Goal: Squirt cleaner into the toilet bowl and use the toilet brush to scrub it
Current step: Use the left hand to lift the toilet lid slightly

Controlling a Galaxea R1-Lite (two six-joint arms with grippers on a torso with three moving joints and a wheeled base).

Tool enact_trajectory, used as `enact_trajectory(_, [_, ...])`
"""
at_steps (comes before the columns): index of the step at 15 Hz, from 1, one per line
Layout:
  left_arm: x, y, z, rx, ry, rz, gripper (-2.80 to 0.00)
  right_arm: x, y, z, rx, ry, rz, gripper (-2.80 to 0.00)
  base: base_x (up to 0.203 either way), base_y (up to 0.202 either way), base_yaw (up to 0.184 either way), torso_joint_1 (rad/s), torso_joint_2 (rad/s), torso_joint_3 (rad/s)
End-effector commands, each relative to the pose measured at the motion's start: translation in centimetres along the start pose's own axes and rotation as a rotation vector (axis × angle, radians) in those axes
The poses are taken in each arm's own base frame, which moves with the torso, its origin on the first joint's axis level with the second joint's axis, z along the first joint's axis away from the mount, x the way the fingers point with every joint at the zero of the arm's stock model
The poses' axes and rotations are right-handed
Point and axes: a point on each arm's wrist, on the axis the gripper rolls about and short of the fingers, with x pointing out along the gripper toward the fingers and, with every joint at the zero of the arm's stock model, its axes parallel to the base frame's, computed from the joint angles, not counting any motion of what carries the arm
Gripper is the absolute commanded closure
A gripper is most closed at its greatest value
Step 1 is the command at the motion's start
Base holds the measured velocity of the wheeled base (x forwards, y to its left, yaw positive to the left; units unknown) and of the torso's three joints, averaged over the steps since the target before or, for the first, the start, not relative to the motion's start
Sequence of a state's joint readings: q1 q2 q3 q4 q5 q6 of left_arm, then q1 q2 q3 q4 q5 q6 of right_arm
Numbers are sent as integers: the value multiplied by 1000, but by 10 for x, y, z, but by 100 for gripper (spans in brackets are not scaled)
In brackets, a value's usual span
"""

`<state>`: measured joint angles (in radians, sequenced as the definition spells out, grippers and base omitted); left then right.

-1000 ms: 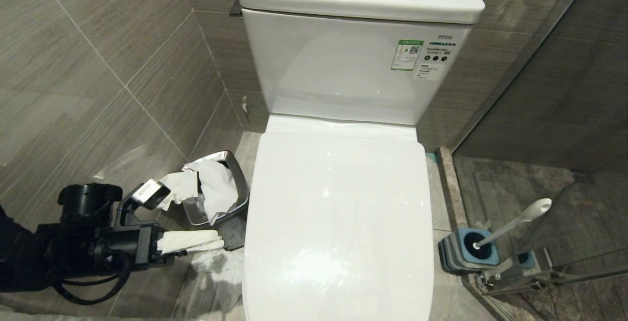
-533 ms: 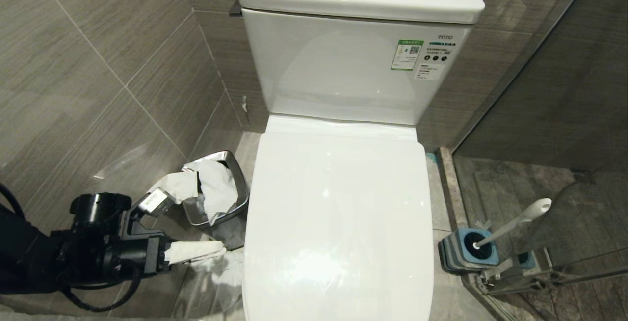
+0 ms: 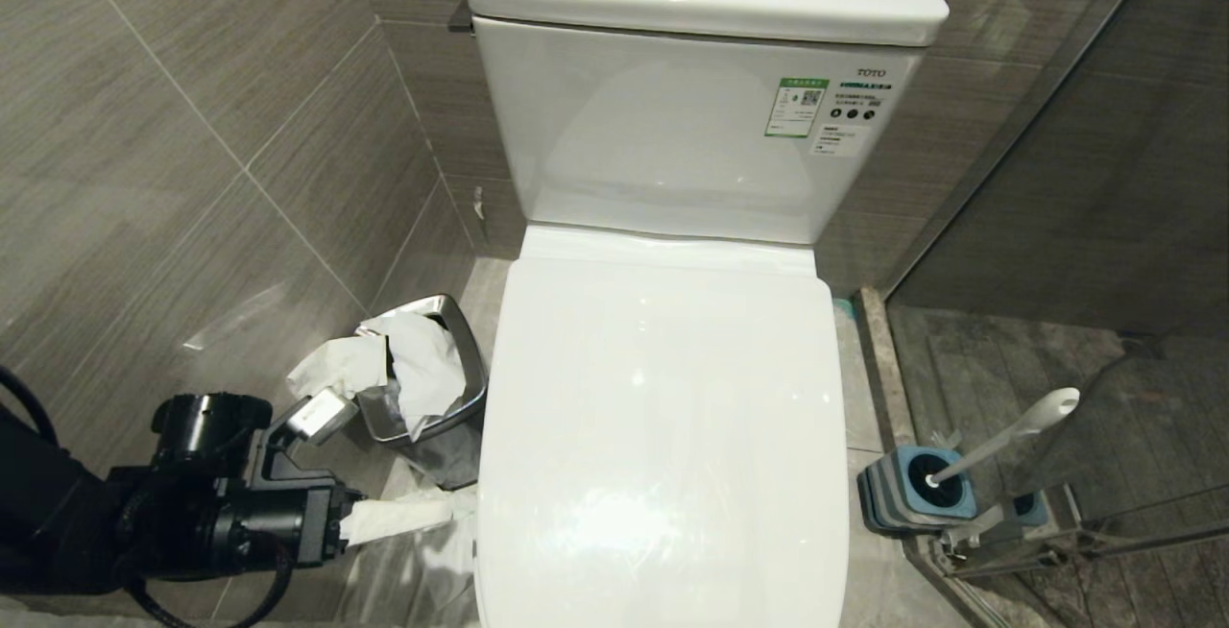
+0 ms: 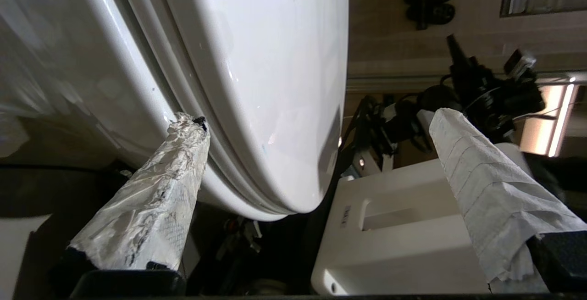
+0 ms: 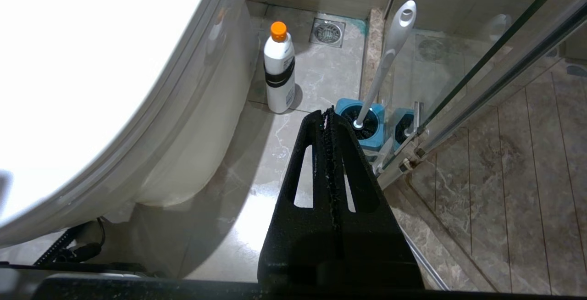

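The left arm (image 3: 86, 532) reaches in low from 8 o'clock in the head view, its forearm level and pointing toward 3 o'clock. The left gripper (image 3: 384, 470) has its 2 paper-wrapped fingers (image 4: 151, 208) spread wide apart, holding nothing. The right gripper (image 5: 331, 121), seen by both wrist cameras, points forward and slightly down with its 2 black fingers pressed flat together.

Glossy white toilet lid (image 3: 662, 436); white-handled toilet brush (image 3: 1008, 436) in grey-and-blue holder (image 3: 903, 503); white bottle (image 5: 279, 73), orange cap.
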<state>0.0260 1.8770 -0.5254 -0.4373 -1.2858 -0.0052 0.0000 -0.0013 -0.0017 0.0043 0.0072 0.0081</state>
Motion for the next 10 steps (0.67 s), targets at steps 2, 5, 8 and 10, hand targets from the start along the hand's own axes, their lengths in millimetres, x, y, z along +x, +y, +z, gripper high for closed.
enact_trajectory(2, [3, 0, -11, 11, 21, 4, -280, 0, 0, 0, 0, 2, 0, 0, 0, 0, 0, 0, 0, 0])
enact_trajectory(5, [6, 3, -13, 4, 32, 3, -280, 0, 0, 0, 0, 2, 0, 0, 0, 0, 0, 0, 0, 0])
enact_trajectory(8, [14, 1, -14, 8, 58, -1, -280, 0, 0, 0, 0, 2, 0, 0, 0, 0, 0, 0, 0, 0])
enact_trajectory(10, [18, 1, -15, 10, 71, 1, -280, 0, 0, 0, 0, 2, 0, 0, 0, 0, 0, 0, 0, 0])
